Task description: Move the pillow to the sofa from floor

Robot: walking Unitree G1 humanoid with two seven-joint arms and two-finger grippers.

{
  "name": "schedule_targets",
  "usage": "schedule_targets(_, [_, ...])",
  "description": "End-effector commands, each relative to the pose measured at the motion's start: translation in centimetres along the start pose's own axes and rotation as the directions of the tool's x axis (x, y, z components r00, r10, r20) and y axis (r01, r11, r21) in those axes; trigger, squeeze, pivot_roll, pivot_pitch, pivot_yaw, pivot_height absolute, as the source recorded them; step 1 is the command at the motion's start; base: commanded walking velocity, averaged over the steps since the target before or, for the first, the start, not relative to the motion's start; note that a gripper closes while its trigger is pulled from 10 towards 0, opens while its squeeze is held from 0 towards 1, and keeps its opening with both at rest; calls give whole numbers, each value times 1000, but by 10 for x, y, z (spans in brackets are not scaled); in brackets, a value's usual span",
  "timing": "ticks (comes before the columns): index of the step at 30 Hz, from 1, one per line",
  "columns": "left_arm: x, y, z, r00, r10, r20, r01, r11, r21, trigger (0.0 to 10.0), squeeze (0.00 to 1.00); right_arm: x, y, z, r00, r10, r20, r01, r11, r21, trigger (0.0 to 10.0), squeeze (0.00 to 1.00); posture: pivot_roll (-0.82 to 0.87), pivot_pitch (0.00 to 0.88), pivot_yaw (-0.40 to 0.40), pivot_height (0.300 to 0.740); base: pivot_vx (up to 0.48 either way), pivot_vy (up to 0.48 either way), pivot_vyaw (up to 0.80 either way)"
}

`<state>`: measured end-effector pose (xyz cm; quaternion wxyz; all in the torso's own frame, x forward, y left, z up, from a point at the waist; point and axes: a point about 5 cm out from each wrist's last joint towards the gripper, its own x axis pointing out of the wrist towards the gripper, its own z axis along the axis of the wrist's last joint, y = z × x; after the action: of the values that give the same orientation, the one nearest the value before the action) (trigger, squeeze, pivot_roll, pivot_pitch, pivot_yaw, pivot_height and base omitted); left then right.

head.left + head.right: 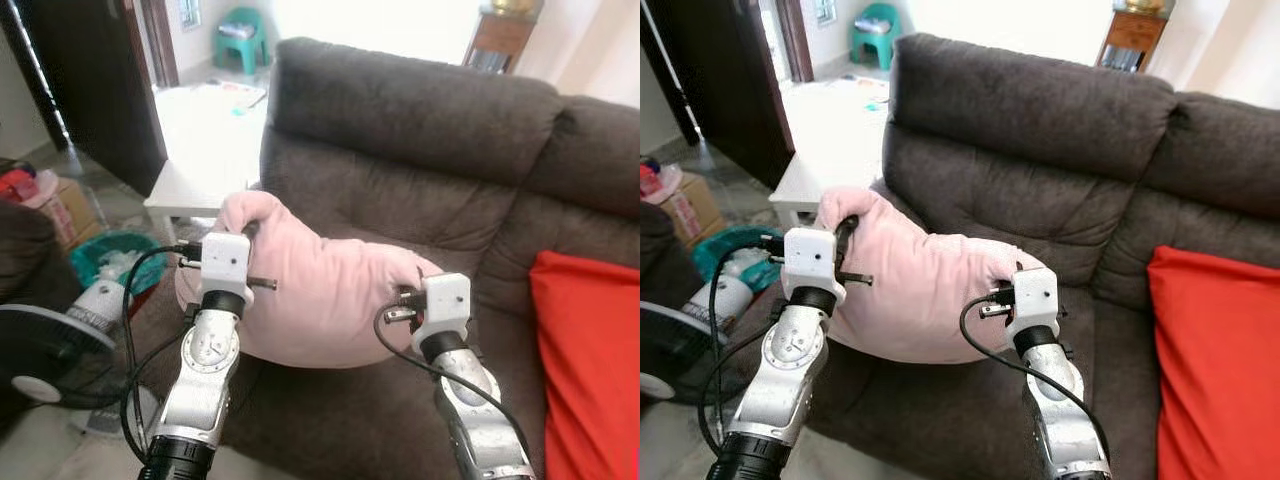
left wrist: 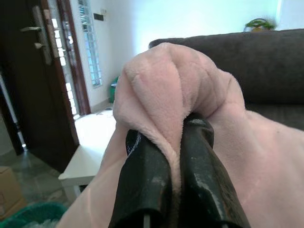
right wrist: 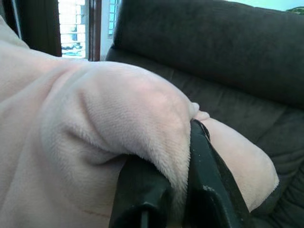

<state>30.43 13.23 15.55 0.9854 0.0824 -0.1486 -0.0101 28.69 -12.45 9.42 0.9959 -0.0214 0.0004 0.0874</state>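
Note:
A soft pink pillow [image 1: 320, 290] hangs between my two arms, over the seat of the dark brown sofa [image 1: 420, 130]. My left gripper [image 2: 178, 142] is shut on a fold at the pillow's left upper corner, its black fingers [image 2: 147, 175] pinching the plush. The right gripper [image 3: 183, 142] is shut on the pillow's right end, with fabric squeezed between its fingers [image 3: 204, 180]. Both wrists [image 1: 810, 255] [image 1: 1033, 293] sit at about the same height in front of the sofa's seat.
A red cushion [image 1: 590, 370] lies on the sofa's right seat. A white low table [image 1: 205, 150] stands behind the sofa's left end. A teal basket [image 1: 105, 260], a fan [image 1: 40, 350] and a cardboard box [image 1: 65, 205] crowd the floor at left, by a dark door [image 1: 90, 80].

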Motion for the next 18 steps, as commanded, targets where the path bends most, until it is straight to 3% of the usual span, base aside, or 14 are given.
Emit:
schedule_targets(1, [5, -12, 13, 996, -57, 65, 58, 998, -3, 10000, 0, 7, 14, 22, 993, 66, 98, -65, 998, -11, 10000, 0, 128, 0, -100, 740, 259, 0, 0])
schedule_targets(18, [5, -12, 14, 996, -53, 65, 53, 999, -3, 10000, 0, 8, 13, 22, 993, 69, 98, -67, 998, -16, 10000, 0, 132, 0, -105, 740, 259, 0, 0])
